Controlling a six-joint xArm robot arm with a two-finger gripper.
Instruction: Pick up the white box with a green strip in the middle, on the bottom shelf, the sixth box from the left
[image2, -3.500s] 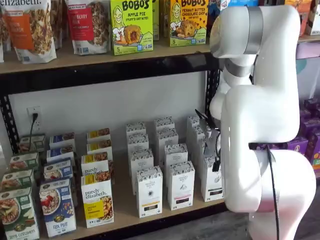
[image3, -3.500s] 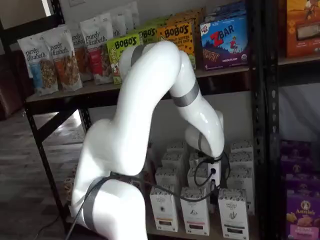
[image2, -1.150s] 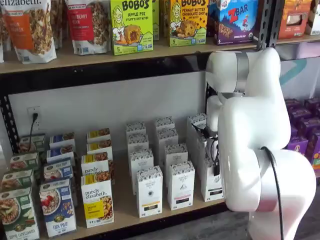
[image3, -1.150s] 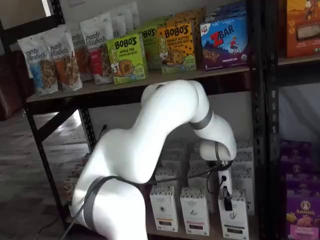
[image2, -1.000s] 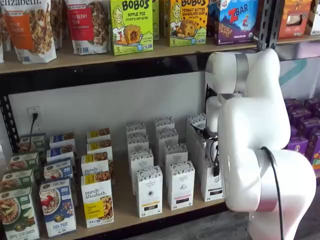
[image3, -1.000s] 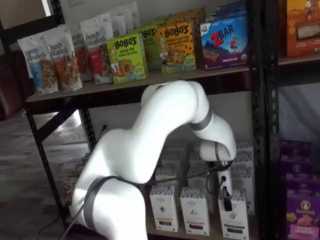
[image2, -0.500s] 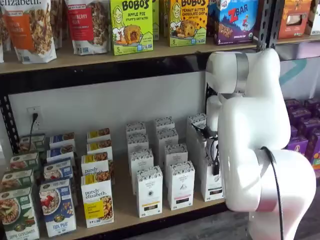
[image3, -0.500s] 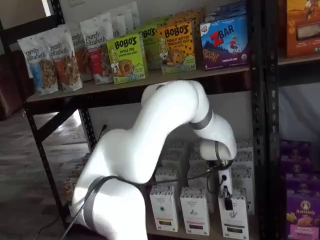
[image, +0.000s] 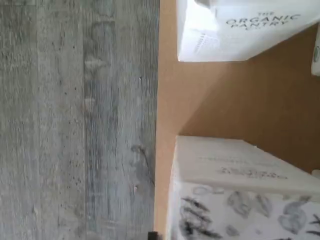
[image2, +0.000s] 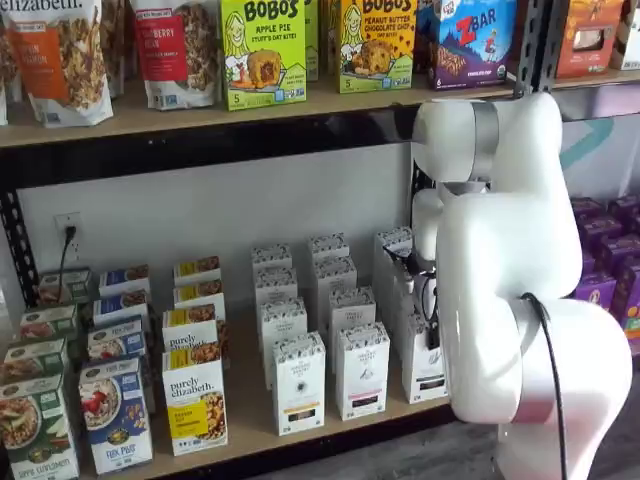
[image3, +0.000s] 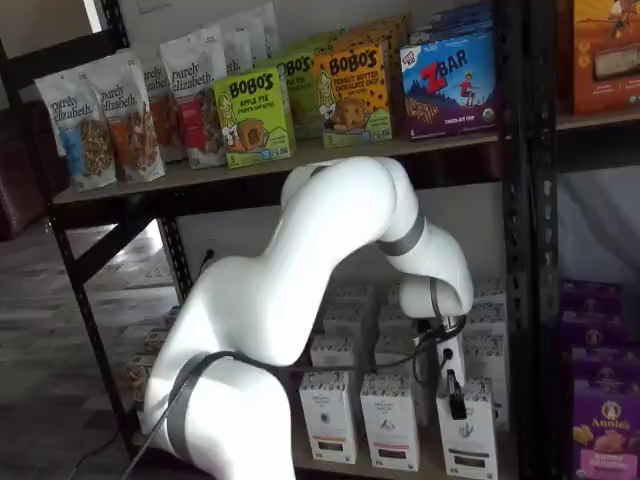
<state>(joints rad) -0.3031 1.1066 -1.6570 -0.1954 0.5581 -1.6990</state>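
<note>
Two white cartons are seen close up in the wrist view: a box with a speckled top band (image: 240, 200) in the foreground and another carton (image: 235, 30) printed "THE ORGANIC PANTRY" beyond it, both standing on the pale board of the bottom shelf (image: 220, 100), with grey plank floor (image: 75, 120) past the board's edge.

In both shelf views the white arm (image2: 510, 270) is placed between camera and shelves, bent down toward the right end of the bottom shelf (image2: 250, 400). The tool (image3: 455, 395) is shown hanging at the front right carton, with a black cable beside it; whether its fingers are parted or closed cannot be told, since they are seen only as a dark shape against the box.

The white box (image3: 467, 435) stands upright at the front of the rightmost column, just beside a like carton (image3: 390, 425) on its left; in a shelf view the white box (image2: 425, 368) is partly hidden by the arm. Further left, yellow-labelled boxes (image2: 193, 398) and cereal boxes (image2: 115, 412) are lined up in rows.

On the upper shelf, green and orange Bobo's boxes (image2: 263, 50), a blue bar box (image3: 448, 82) and granola bags (image3: 95, 120) are set.
</note>
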